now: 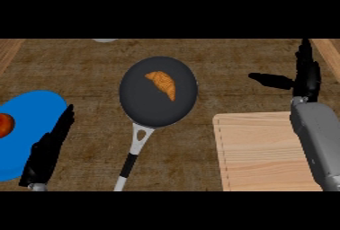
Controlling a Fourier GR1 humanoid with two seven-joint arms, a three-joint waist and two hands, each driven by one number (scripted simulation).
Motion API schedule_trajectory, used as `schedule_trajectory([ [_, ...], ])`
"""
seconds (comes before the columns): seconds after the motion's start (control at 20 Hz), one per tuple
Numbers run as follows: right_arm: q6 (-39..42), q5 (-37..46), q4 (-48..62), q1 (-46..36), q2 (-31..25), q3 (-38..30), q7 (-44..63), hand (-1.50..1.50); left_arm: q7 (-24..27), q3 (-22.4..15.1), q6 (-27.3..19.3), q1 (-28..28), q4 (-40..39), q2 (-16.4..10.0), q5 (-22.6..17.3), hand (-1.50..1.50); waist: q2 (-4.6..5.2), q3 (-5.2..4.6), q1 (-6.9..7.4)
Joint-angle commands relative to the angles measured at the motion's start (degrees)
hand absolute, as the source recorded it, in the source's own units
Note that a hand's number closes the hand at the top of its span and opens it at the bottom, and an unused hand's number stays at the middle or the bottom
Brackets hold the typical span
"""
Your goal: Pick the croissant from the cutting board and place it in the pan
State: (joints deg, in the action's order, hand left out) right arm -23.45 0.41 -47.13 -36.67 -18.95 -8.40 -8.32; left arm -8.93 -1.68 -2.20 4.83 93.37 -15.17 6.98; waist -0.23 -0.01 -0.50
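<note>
head view: crescent croissant (162, 84) in round pan (140, 112)

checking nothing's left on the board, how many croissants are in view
1. The croissant lies in the pan, toward its upper right. None shows on the cutting board, though the right forearm covers the board's right edge, so one could be hidden there.
</note>
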Motion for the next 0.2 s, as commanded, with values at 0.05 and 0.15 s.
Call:
schedule_trajectory([
  [0.05, 6.95, -1.81, -5.29, 4.96, -6.4, -1.98, 0.96, -1.5, 0.45, 1.04, 0.66, 1.02, 0.38, 0.63, 0.14, 0.0, 0.16, 0.02, 0.55],
  [0.15, 7.66, -1.83, -11.11, 6.94, -5.66, -0.84, 5.54, -1.5, 2.43, 2.27, 0.79, -3.36, -5.43, 0.65, 1.49, 0.0, 0.16, -0.01, 0.32],
])
